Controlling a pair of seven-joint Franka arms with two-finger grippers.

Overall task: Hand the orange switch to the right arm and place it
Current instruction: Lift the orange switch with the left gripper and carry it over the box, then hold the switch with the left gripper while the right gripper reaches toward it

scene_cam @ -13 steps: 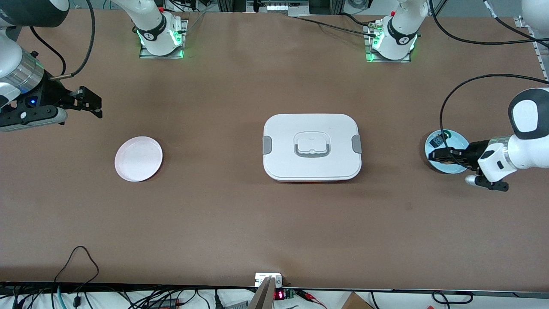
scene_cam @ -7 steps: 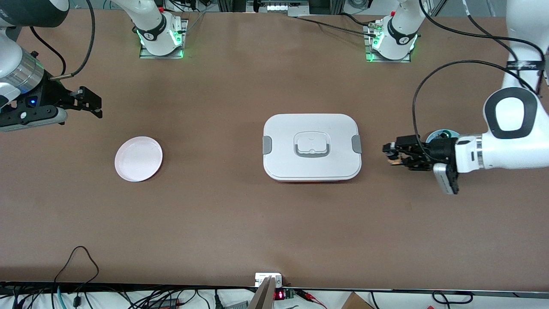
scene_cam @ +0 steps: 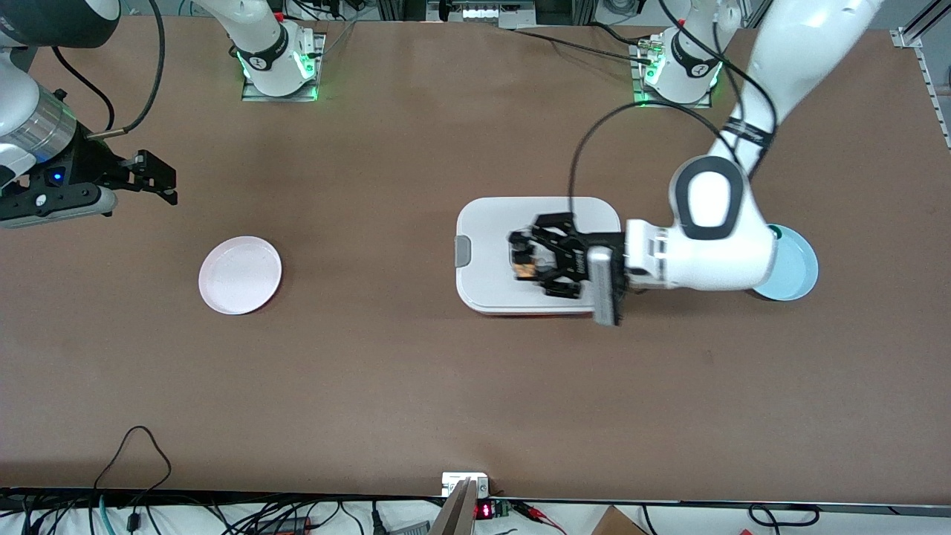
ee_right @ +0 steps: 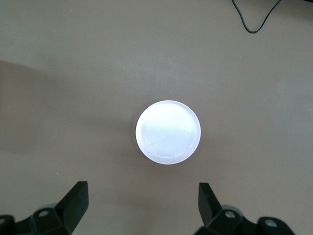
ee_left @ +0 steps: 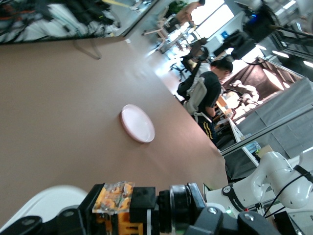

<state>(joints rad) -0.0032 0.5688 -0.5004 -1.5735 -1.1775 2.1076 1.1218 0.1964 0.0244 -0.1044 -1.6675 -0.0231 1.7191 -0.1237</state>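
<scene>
Now carried off the blue plate point(scene_cam: 795, 271) and out over the white box point(scene_cam: 483, 245), clamped between the left gripper point(scene_cam: 524, 261) fingers as the orange switch point(scene_cam: 525, 269), halfway toward handover, with the right gripper point(scene_cam: 152, 178) waiting wide open and empty above the pink plate point(scene_cam: 240, 275).

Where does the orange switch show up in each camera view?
Front view: the orange switch is held in the left end effector, over the white lidded box.
Left wrist view: at the lower edge, clamped.
Right wrist view: not in it.
Shared landmark: the pink plate.
</scene>
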